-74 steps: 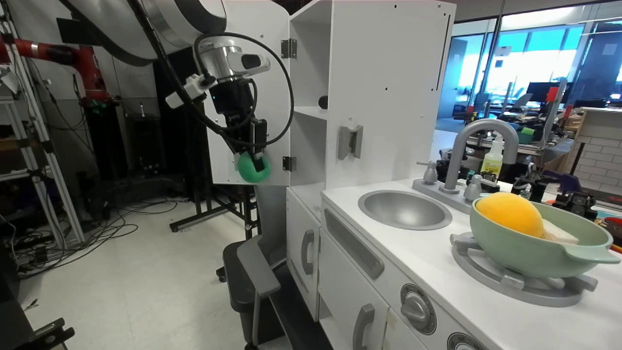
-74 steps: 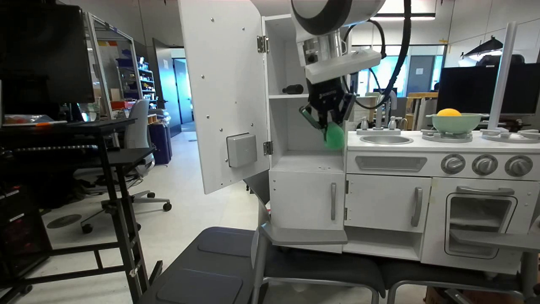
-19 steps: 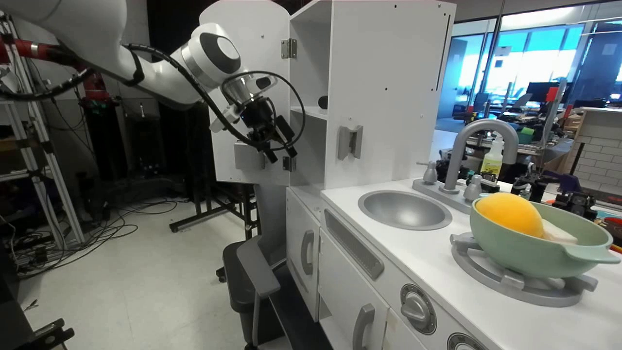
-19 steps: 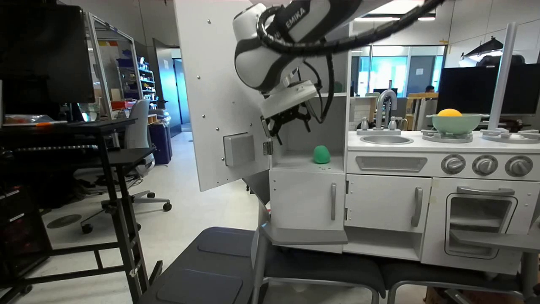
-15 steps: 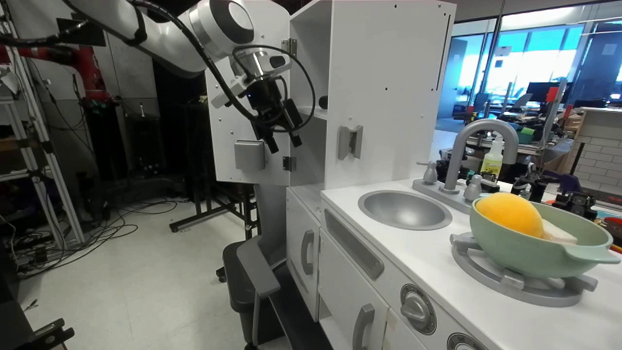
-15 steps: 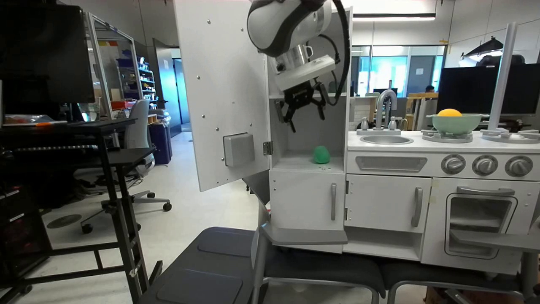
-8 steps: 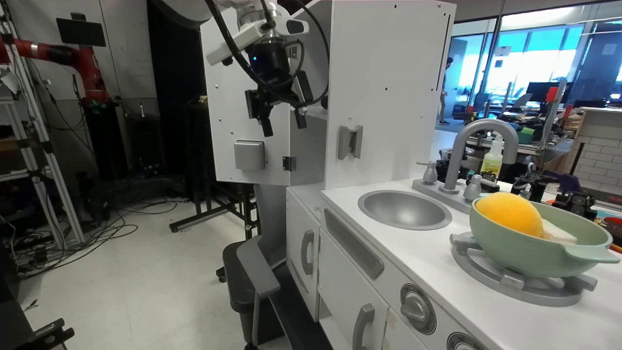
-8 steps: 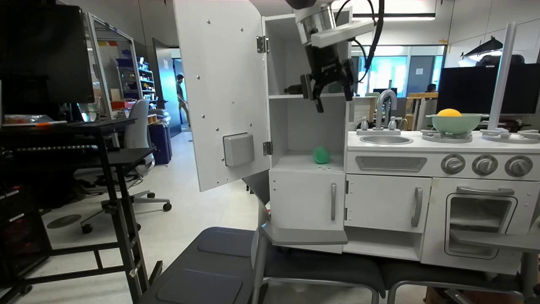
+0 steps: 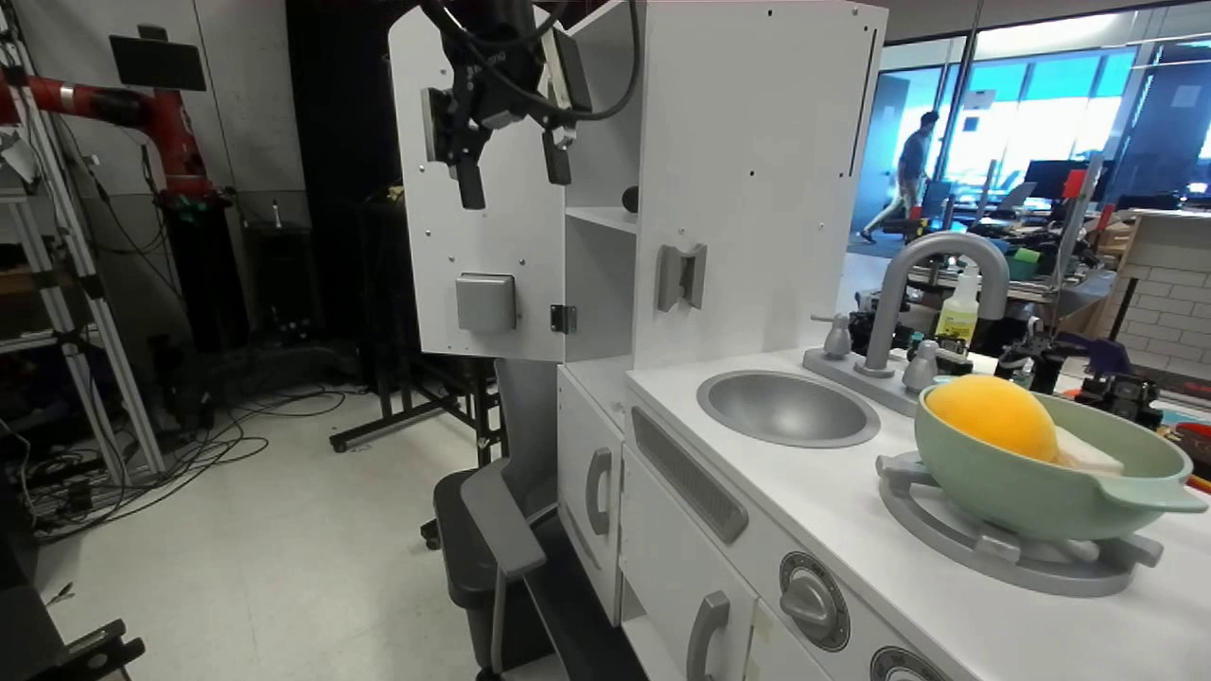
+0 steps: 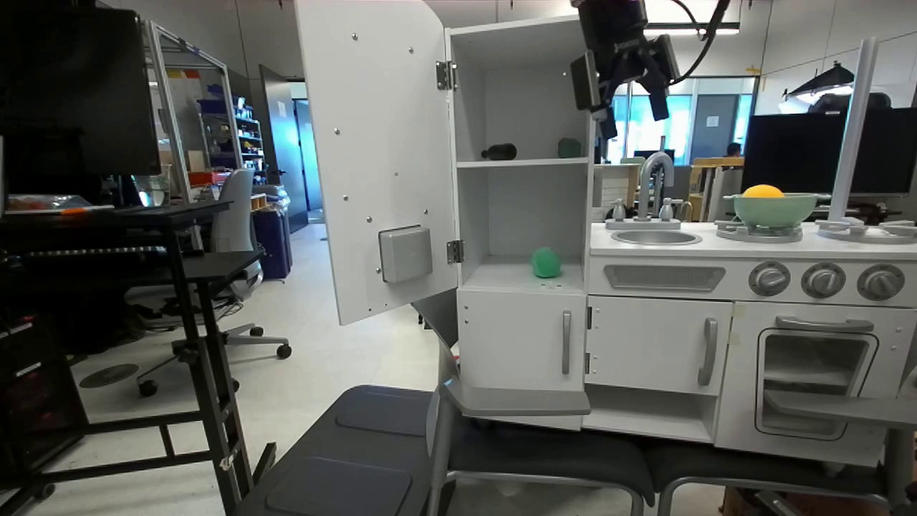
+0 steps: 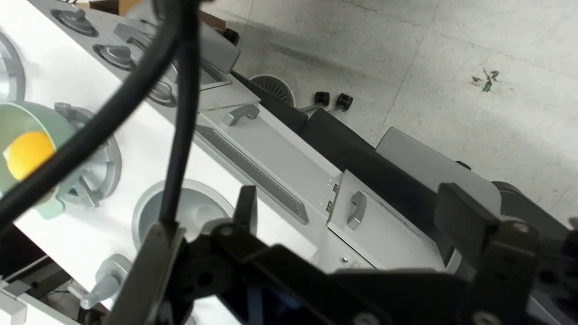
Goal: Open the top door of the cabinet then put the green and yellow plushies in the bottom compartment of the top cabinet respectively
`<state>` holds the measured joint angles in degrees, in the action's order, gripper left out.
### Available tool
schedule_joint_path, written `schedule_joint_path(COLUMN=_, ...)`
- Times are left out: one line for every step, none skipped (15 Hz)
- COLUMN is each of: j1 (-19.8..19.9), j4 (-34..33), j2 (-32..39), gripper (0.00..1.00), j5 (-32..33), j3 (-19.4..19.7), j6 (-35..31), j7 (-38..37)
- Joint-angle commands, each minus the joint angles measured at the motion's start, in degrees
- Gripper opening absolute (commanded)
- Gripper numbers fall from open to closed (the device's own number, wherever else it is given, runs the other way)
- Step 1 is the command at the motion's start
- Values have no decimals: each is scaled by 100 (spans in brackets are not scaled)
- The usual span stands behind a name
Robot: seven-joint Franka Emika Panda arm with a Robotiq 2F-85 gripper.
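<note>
I see my gripper (image 9: 515, 183) as mostly black. The cabinet (image 9: 757, 170) is white, as is its top door (image 9: 482, 241), with a grey handle block (image 9: 486, 303). To me the green plushie (image 10: 546, 263) shows vivid, the yellow plushie (image 9: 991, 416) leans orange, and the bowl (image 9: 1041, 497) is pale sage. I get silver-grey from the sink basin (image 9: 790, 411), red from a far robot arm (image 9: 175, 132), and mottled off-white from the floor (image 11: 352, 49).
</note>
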<state>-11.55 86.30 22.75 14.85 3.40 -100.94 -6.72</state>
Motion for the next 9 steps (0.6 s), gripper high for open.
schedule_joint_path(j1=367, j4=1397, j2=-1218, gripper=100, j5=-101, j3=-71, j6=-571, j7=-465)
schedule_joint_path(j1=483, j4=1691, j2=-1479, gripper=100, j5=-132, j3=-27, j6=-755, j7=-657)
schedule_joint_path(j1=600, j4=2002, j2=-1769, gripper=100, j5=-134, j3=2, j6=-864, j7=-758)
schedule_joint_path(j1=787, j4=2315, j2=-1956, gripper=100, j5=-200, j3=69, j6=-1096, j7=-832)
schedule_joint_path(j1=949, j4=2585, j2=-2158, gripper=100, j5=-242, j3=133, j6=-1280, j7=-905)
schedule_joint_path(j1=1124, j4=2795, j2=-2331, gripper=100, j5=-296, j3=213, j6=-1395, j7=-937)
schedule_joint_path(j1=1335, j4=2941, j2=-2343, gripper=100, j5=-386, j3=325, j6=-1606, j7=-895)
schedule_joint_path(j1=1530, j4=2990, j2=-2294, gripper=100, j5=-510, j3=438, j6=-1775, j7=-846)
schedule_joint_path(j1=1655, j4=2834, j2=-2178, gripper=100, j5=-616, j3=501, j6=-1810, j7=-918)
